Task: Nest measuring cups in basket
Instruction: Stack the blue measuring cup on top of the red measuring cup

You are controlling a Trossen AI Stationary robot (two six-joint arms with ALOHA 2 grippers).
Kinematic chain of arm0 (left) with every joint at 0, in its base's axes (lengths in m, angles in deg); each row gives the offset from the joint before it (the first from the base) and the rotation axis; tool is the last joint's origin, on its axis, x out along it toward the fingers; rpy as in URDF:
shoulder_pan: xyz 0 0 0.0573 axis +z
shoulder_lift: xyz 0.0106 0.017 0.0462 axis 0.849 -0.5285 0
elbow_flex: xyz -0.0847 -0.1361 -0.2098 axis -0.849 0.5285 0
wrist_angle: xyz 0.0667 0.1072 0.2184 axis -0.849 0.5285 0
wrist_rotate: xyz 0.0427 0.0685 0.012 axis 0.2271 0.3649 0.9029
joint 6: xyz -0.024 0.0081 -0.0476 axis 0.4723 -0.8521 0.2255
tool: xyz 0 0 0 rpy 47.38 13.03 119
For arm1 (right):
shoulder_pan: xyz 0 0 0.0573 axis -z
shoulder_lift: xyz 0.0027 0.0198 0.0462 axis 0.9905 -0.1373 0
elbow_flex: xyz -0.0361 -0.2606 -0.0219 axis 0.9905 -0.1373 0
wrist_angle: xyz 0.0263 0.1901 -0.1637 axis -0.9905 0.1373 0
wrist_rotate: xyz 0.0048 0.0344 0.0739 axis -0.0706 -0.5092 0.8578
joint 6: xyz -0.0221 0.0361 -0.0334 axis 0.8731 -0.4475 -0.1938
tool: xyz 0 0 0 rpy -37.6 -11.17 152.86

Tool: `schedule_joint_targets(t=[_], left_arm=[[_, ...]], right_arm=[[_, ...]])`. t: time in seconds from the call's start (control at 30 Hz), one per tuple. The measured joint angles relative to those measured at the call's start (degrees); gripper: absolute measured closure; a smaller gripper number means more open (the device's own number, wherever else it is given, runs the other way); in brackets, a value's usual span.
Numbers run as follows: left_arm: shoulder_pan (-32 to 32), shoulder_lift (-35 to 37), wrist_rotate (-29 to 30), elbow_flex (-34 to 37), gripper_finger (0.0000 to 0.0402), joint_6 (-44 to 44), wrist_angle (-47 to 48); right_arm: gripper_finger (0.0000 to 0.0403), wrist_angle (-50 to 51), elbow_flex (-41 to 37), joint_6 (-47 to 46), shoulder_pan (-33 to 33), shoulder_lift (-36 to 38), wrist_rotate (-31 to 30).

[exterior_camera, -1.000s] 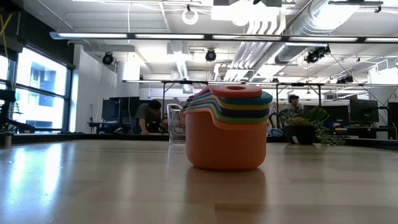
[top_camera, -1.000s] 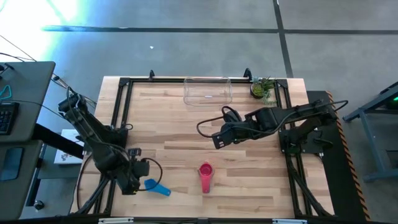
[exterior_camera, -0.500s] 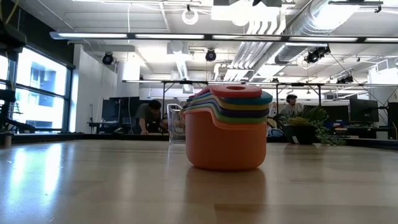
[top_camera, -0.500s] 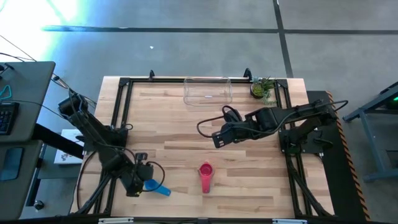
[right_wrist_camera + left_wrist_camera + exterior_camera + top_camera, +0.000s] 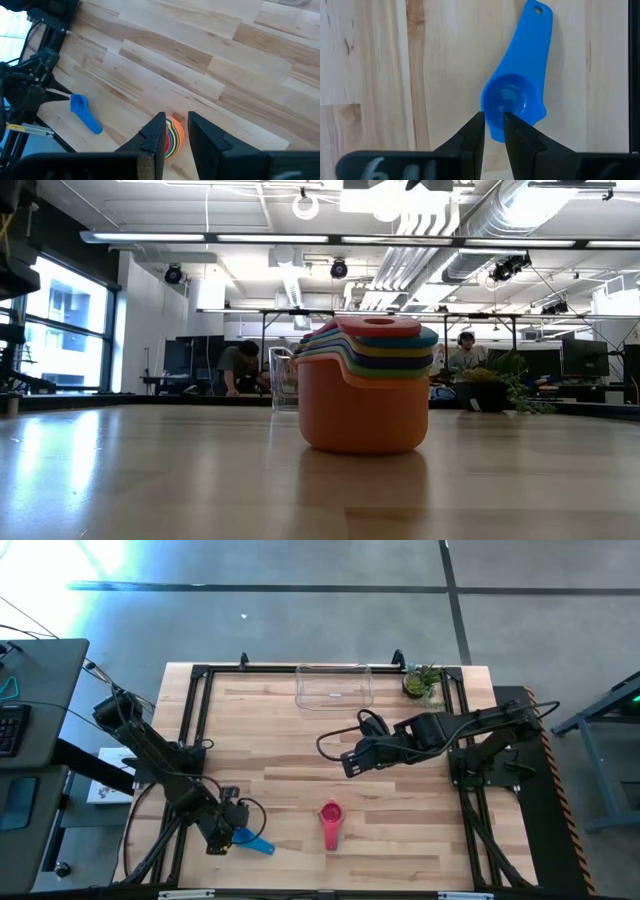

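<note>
A blue measuring cup lies on the table near its near-left corner, bowl up, handle pointing toward the table's right. My left gripper is slightly open, its fingertips over the bowl's rim on the side away from the handle. The other cups stand nested in a stack with the orange one outermost, at the table's near middle. The clear basket sits at the far edge. My right gripper is slightly open and hovers over the table's middle. My left gripper comes at the blue cup from above, fingertips at the bowl's rim. I cannot tell whether they touch it. The cup lies flat on the table.
A small potted plant stands at the far right corner, beside the basket. A black frame runs along the table's edges. Bare wood lies between the stack and the basket. People show in the room beyond the table.
My left gripper has moved a little toward the table's right, closing in on the blue cup's bowl. The blue cup, the stack and my right arm have stayed where they were.
</note>
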Motion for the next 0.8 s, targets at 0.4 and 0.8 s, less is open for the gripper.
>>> schedule_joint_targets(t=[0.4,0.8], left_arm=[[0.11,-4.46,-0.02,0.13,0.0341,-0.54,-1.51],[1.81,-7.97,-1.58,0.13,0.0342,-0.55,-2.47]], right_arm=[[0.0329,0.0,0.0,0.19,0.0,0.0,0.05],[0.0329,0.22,0.0,0.19,-0.02,-0.02,0.07]])
